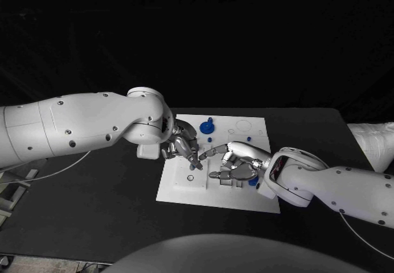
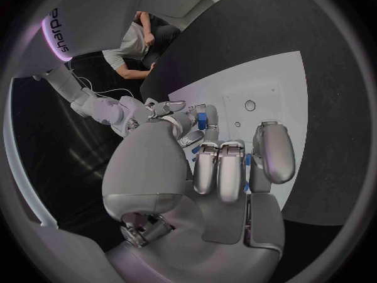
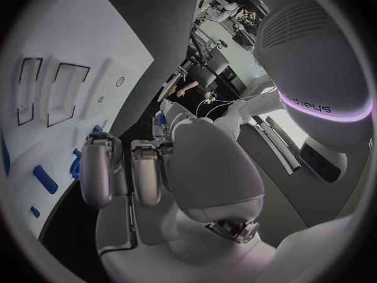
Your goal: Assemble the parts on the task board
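Head view: white task board point(image 1: 246, 200) flat on the black counter point(image 1: 90, 199), roughly at its middle. Left hand point(image 1: 182, 148) over the board's left edge, fingers curled down toward the plate. Right hand point(image 1: 234, 163) over the board's lower middle, fingers part open toward the left hand; blue showing just beside its wrist end. Round blue part point(image 1: 208, 127) standing near the board's far edge, apart from both hands. Smaller blue part point(image 1: 209, 139) just below it. Thin circle outlines on the board's far right corner, a small hole near its lower left.

Left wrist view: left hand point(image 2: 224, 170) curled, fingertips point(image 2: 271, 151) close over the white board point(image 2: 275, 82). Slivers of blue visible between the fingers, too hidden to say whether held or merely beneath. Right hand point(image 2: 176, 116) opposite, a small blue part point(image 2: 202, 119) at the left hand's fingertips.

Right wrist view: right hand point(image 3: 157, 170) with fingers point(image 3: 98, 170) bent over the board's edge, blue peeking beside them. Loose blue part point(image 3: 44, 179) lying on the board point(image 3: 71, 44) nearby, another tiny one point(image 3: 34, 212) further along. Two rectangular recesses point(image 3: 66, 94) side by side in the plate.
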You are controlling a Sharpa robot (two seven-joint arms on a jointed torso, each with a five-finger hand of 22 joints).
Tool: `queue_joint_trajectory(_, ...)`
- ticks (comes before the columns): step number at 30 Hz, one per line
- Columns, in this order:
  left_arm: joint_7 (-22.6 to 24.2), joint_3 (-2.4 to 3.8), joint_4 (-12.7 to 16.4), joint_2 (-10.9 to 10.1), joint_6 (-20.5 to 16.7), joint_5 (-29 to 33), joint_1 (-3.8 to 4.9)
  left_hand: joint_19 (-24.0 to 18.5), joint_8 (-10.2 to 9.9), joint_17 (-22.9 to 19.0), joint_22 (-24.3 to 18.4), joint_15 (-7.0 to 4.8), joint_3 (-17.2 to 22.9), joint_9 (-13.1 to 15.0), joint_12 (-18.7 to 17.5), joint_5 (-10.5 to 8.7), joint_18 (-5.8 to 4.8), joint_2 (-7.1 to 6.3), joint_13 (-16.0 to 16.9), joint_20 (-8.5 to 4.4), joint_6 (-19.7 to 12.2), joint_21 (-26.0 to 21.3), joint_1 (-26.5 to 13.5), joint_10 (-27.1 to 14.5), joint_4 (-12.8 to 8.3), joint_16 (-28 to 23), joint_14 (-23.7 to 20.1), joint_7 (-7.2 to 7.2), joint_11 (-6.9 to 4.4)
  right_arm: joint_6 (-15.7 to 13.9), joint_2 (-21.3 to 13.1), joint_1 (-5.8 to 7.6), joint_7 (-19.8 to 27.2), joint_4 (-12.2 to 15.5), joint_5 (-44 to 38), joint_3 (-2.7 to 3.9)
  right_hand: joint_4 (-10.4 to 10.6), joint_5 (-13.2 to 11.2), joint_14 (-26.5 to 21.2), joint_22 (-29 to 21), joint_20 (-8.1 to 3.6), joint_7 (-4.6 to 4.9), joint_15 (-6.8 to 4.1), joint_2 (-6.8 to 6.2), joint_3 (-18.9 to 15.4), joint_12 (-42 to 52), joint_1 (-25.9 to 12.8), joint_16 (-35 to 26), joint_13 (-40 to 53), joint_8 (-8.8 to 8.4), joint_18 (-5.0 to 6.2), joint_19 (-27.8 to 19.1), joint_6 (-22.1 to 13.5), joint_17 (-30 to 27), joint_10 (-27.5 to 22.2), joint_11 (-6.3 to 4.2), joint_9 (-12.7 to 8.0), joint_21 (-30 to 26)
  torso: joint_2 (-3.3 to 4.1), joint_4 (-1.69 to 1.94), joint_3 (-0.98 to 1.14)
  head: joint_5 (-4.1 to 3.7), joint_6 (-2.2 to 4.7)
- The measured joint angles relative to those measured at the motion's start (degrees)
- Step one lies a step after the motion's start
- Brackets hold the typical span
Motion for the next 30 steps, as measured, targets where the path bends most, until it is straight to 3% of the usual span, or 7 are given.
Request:
queue_joint_trajectory(15,-0.05,-0.05,-0.25,0.03,-0.02,0.01,-0.06,0.00,-0.01,0.00,0.00,0.00,-0.63,-0.40,0.00,0.07,0.00,0.01,0.00,0.00,0.00,-0.24,-0.01,0.00,0.63,0.00,0.00,0.02,0.00,-0.05,0.31,-0.03,-0.09,0.07,0.04,0.03,0.00,0.00,0.00,-0.01,0.00,-0.26,0.00,0.00,0.00,0.00,0.00,0.00,0.02,0.33,0.00,0.00,0.70,0.00,0.01,-0.01,0.23,0.00,-0.01,0.00,-0.02,0.18,0.00)
queue_joint_trajectory(23,-0.13,-0.08,-0.32,0.03,0.04,0.05,-0.10,0.00,-0.01,0.00,0.00,0.00,-0.71,-0.51,0.00,0.07,0.00,0.01,0.00,0.00,-0.01,-0.24,-0.02,0.01,0.71,0.00,0.00,0.05,0.01,-0.11,0.39,-0.04,-0.18,-0.01,0.08,0.06,0.01,0.00,0.00,-0.01,0.00,-0.25,0.00,-0.23,0.32,0.00,-0.23,0.00,-0.04,1.48,0.00,0.00,2.37,0.00,0.39,-0.40,0.65,0.00,-0.03,0.00,-0.01,0.24,0.00)
queue_joint_trajectory(30,-0.13,-0.08,-0.33,-0.01,0.05,0.09,-0.12,0.00,-0.01,-0.01,0.00,0.00,-0.81,-0.55,0.00,0.27,0.00,0.02,0.00,0.00,-0.09,-0.24,-0.02,0.01,0.81,0.00,0.00,0.14,0.01,0.00,0.32,-0.03,-0.40,-0.03,0.09,0.07,0.06,0.00,0.00,-0.02,0.00,0.34,0.00,-0.06,0.37,0.00,-0.85,0.00,-0.01,2.76,0.00,0.00,4.82,0.00,0.40,-0.41,1.24,0.00,-0.03,0.00,-0.01,0.20,0.00)
